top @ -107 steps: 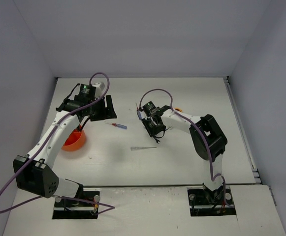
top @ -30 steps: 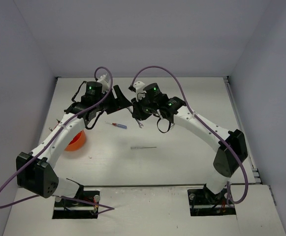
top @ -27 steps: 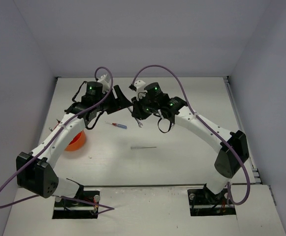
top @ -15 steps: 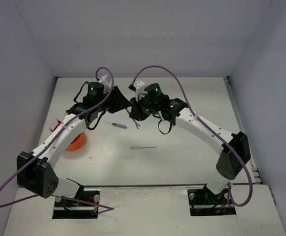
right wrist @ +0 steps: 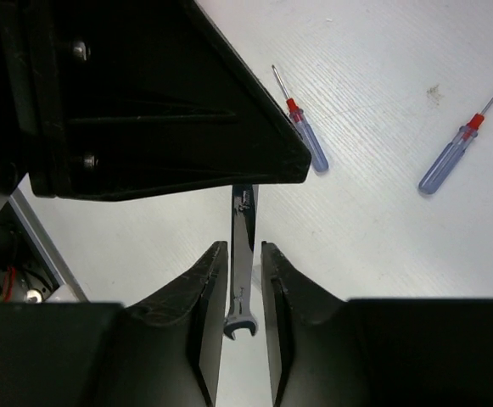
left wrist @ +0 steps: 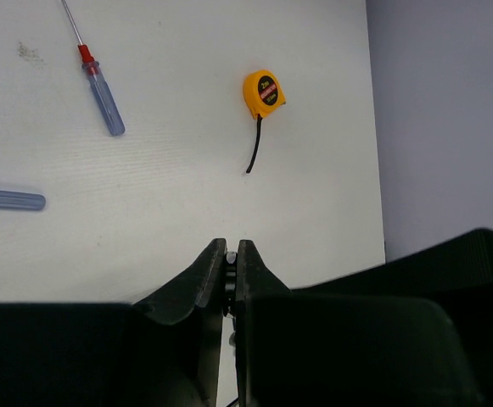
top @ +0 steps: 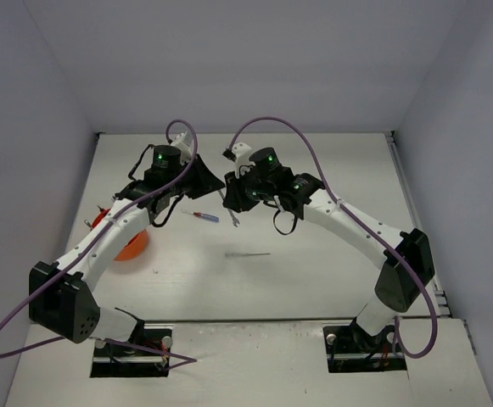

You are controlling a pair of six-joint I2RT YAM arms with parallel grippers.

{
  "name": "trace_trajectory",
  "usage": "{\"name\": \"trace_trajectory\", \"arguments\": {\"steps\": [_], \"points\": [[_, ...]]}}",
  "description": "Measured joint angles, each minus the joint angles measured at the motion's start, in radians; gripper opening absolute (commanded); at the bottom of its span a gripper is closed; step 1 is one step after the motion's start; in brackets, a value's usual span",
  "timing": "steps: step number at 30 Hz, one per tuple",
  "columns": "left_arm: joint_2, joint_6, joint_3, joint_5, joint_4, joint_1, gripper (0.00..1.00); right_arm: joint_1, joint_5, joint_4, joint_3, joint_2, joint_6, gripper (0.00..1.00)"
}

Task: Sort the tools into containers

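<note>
A thin silver wrench (right wrist: 241,254) hangs above the table between both arms. My left gripper (left wrist: 231,253) is shut on its upper end, and the wrench's edge shows between the pads. My right gripper (right wrist: 239,254) stands open around the lower part, with a small gap on each side. From above, the two grippers meet at mid-table: left gripper (top: 220,187), right gripper (top: 232,203), wrench (top: 232,217). The orange-red tub (top: 130,244) sits at the left, partly hidden by the left arm.
A blue-and-red screwdriver (top: 205,217) lies just left of the wrench, and a thin tool (top: 248,254) lies nearer the bases. In the left wrist view a yellow tape measure (left wrist: 263,91) sits close to the right wall. Two screwdrivers (right wrist: 305,140) (right wrist: 450,161) lie below the right wrist.
The left gripper has closed on the wrench, and the right gripper's jaws have parted from it. Both grippers have drifted slightly toward each other.
</note>
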Motion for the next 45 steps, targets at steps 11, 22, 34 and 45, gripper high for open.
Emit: {"name": "trace_trajectory", "arguments": {"steps": [11,22,34,45], "points": [[-0.037,0.115,0.028,-0.101,-0.145,0.060,0.00,-0.009,0.012,0.027,-0.027,-0.060,0.009,0.63],[-0.067,0.309,0.132,-0.284,-0.321,0.403,0.00,-0.035,0.051,0.030,-0.128,-0.113,0.009,0.63],[0.066,0.407,0.136,-0.393,-0.339,0.539,0.00,-0.040,0.074,0.028,-0.173,-0.113,0.009,0.63],[0.105,0.412,0.079,-0.398,-0.272,0.565,0.09,-0.041,0.088,0.028,-0.191,-0.113,0.010,0.64]]}}
